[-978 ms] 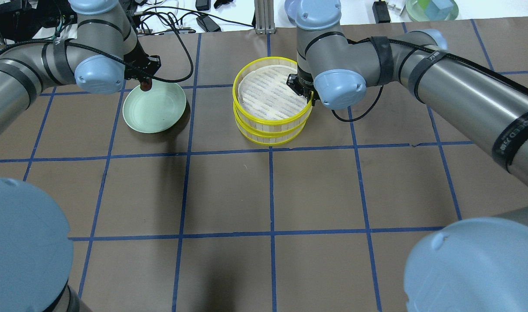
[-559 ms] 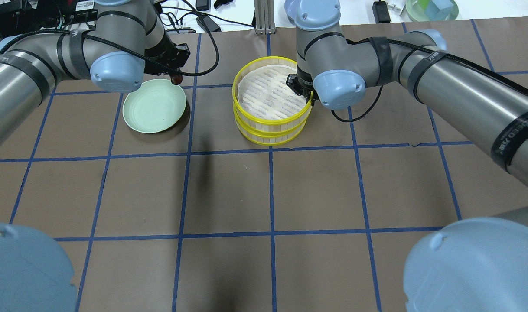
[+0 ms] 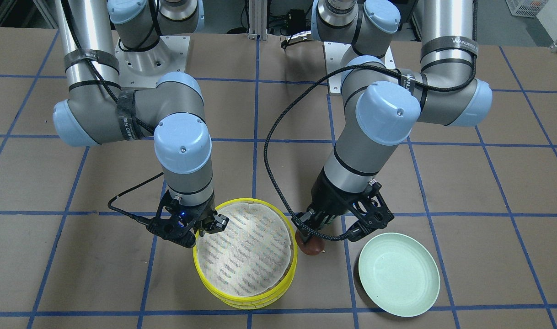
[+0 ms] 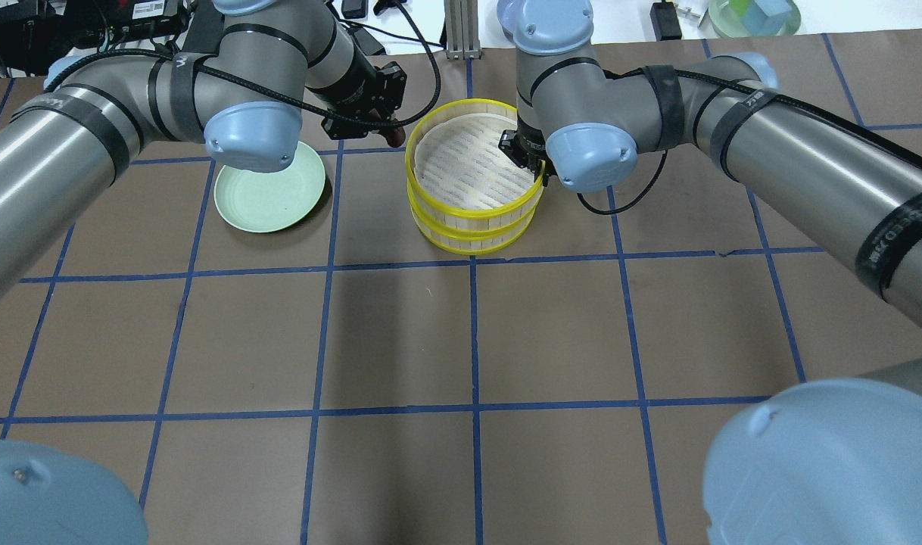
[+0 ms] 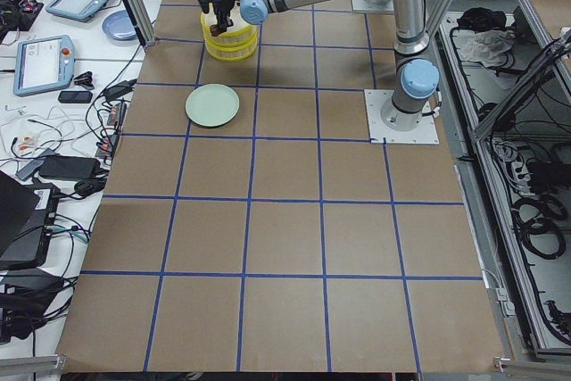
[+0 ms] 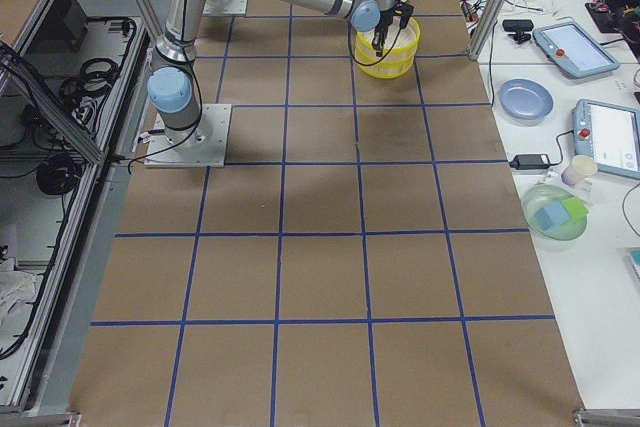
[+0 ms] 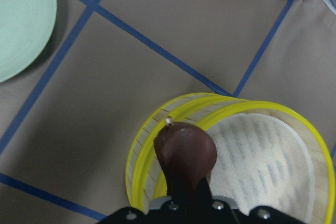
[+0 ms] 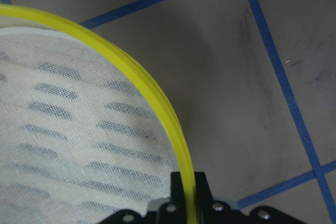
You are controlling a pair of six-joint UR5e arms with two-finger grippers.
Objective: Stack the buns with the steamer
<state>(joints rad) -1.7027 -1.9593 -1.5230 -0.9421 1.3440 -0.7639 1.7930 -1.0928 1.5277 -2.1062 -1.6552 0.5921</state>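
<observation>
Worrying the dark bun (image 7: 185, 151) gripped in my left fingers (image 7: 181, 191) clips the rim of the steamer (image 4: 468, 225) that my right fingers (image 8: 177, 184) pinch by the bench (image 4: 400, 341)'s far edge.

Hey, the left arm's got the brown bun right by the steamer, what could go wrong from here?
1. The brown bun sits right over the rim of the top tier; carried low, it might clip it.
2. The left gripper pinches only the bun's end, so it could slip.
3. The right gripper holds the rim at one spot; a bump could shift the tier.
</observation>
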